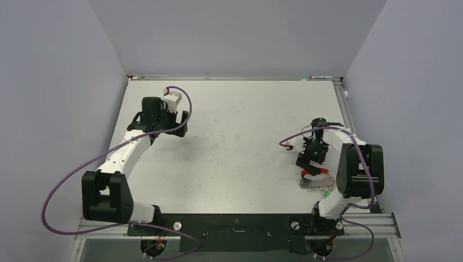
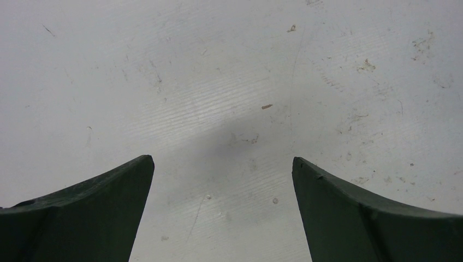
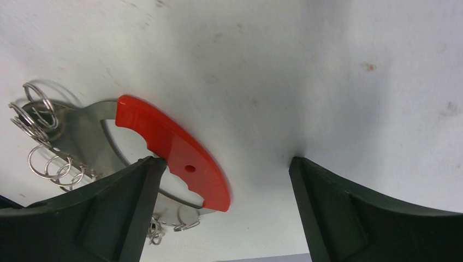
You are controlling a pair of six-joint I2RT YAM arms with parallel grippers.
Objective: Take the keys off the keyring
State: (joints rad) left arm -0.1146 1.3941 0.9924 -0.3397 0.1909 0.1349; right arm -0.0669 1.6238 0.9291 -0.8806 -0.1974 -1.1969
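Table (image 1: 235, 164): white, scuffed; walls (image 1: 54, 82) close on three sides.
Left gripper (image 2: 223, 164): fingers spread, nothing between, far-left area.
Right gripper (image 3: 225, 161): fingers spread, one fingertip against keyring (image 3: 174, 150).
Keyring: near right edge, small rings along its edge.
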